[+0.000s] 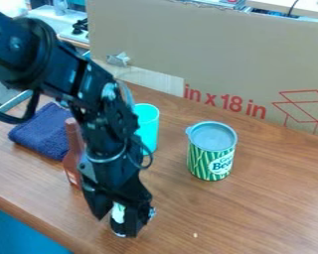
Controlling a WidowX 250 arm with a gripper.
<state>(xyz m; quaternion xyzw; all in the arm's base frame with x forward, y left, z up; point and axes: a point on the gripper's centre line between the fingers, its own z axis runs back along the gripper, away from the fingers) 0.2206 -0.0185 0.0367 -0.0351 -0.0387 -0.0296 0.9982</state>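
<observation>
Small white and green item enclosed by the gripper near the table's front edge

At the near side of the wooden table, the small item is seen upright between the gripper's jaws, its dark base low at the tabletop. Its view is partly blocked, so whether the jaws are wide or closed on it cannot be told. A small pale speck is seen on the wood to the right in the view.

Farther back, a reddish-brown bottle is partly covered by the black arm. To the right of the arm, well apart from the gripper, a green-striped can is topped by a grey lid. Behind the arm, a turquoise cup is partly hidden. A dark blue cloth is laid folded at the left, beside the bottle. The far side is bordered by an upright cardboard sheet marked in red.
</observation>
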